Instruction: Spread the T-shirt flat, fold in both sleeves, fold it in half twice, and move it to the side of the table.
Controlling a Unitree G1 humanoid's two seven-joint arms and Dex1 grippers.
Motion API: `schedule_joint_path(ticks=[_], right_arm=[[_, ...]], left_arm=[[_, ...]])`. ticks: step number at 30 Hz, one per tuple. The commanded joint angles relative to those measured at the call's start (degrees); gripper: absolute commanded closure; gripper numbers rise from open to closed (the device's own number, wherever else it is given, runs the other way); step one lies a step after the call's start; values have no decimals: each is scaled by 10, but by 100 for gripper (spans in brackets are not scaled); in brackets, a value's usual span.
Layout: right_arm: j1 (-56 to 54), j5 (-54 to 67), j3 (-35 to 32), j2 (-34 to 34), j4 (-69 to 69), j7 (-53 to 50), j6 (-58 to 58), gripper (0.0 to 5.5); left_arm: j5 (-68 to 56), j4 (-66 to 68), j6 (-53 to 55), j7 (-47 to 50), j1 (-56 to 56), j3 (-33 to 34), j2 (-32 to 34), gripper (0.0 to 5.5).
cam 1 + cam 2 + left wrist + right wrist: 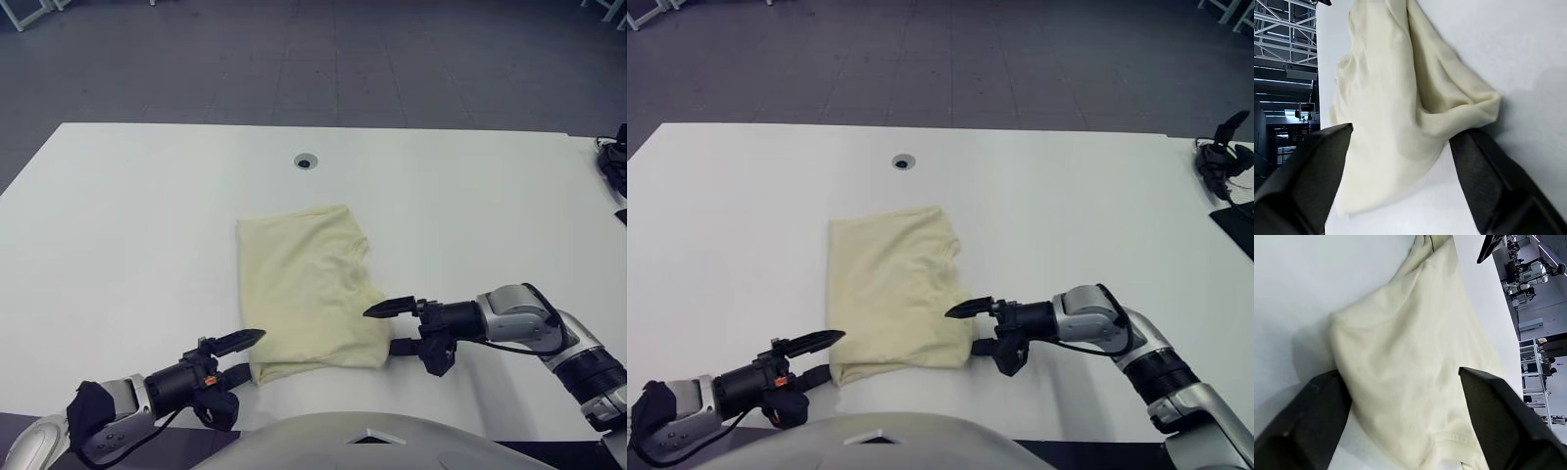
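A pale yellow T-shirt (304, 284) lies folded into a rough rectangle in the middle of the white table (127, 215). At its near left corner sits my left gripper (251, 354), open, one finger above the cloth's edge and one beside it on the table. The left wrist view has that bunched corner (1469, 110) between the two dark fingers (1308, 176). My right gripper (380, 329) is open at the near right corner, its upper finger over the fabric. In the right wrist view the folded edge (1400, 352) lies between its fingers (1493, 411).
A small round hole (307, 161) is set in the table behind the shirt. Black cables and gear (1220, 157) lie at the far right edge. Bare tabletop stretches to the left and right of the shirt. The near table edge is just behind both grippers.
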Motion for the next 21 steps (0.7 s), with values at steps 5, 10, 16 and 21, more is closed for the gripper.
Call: schedule_joint_path(ticks=[5,10,16,21], right_arm=[[5,-29,33,1,8,13,17,317],[1,-20,47,7,7,13,26,413],[-1,-15,53,7,8,12,37,513],[6,26,61,2,9,34,76,547]], left_arm=[[20,11,21,-16,5,-20,19,349],[-20,9,37,-32,12,-34,25,448],[-55,2,57,-58,24,-38,34,543],[-81,-2,77,-79,31,-36,43,546]])
